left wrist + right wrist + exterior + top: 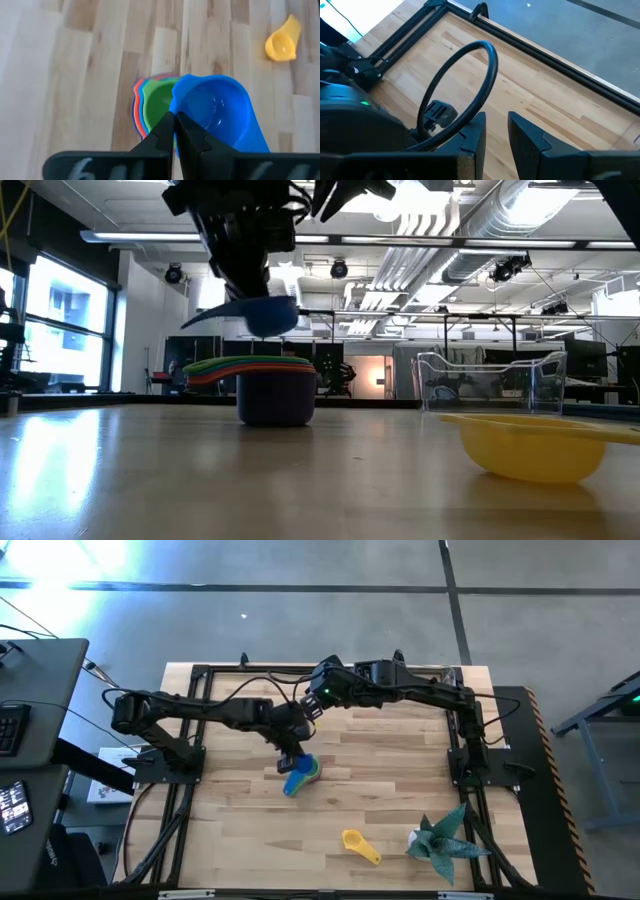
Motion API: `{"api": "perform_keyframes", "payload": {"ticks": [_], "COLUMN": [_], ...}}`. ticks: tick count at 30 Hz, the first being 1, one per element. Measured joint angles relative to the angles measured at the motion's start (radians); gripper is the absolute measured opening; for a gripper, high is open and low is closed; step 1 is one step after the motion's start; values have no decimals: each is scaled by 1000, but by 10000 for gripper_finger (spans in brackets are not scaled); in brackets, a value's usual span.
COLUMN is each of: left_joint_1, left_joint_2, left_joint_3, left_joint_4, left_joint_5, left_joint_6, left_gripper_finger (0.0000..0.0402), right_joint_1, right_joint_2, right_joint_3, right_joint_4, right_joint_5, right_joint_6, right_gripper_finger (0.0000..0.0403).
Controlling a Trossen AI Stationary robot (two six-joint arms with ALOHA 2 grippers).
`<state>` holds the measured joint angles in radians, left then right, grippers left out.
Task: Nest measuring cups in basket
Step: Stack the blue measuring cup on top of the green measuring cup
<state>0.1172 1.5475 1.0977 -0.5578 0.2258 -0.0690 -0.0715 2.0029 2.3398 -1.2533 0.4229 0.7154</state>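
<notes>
One blue cup (216, 117) level in left gripper (174, 131), handle leftward in low view.

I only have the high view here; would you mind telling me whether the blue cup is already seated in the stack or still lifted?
Observer: It is lifted. In the low view the blue measuring cup hangs clear above the nested stack.
Operator: Thanks. Is the left hand really gripping it?
Observer: Yes, the left hand is pinched shut on the cup's rim.
Operator: And the basket, which I cannot make out?
Observer: The clear basket stands apart from the stack, behind the yellow cup.
</notes>
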Motion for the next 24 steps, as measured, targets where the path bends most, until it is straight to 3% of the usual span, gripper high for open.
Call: {"api": "perform_keyframes", "payload": {"ticks": [24], "left_joint_1": [1], "left_joint_2": [91], "left_joint_3": [15], "left_joint_4": [3], "left_joint_5": [-26], "left_joint_6": [-9], "left_gripper_finger": [0], "right_joint_1": [0], "right_joint_2": [0], "right_joint_3": [0], "right_joint_4": [-31], "right_joint_5": [-3], "right_joint_6": [2], "right_gripper_finger": [73]}}
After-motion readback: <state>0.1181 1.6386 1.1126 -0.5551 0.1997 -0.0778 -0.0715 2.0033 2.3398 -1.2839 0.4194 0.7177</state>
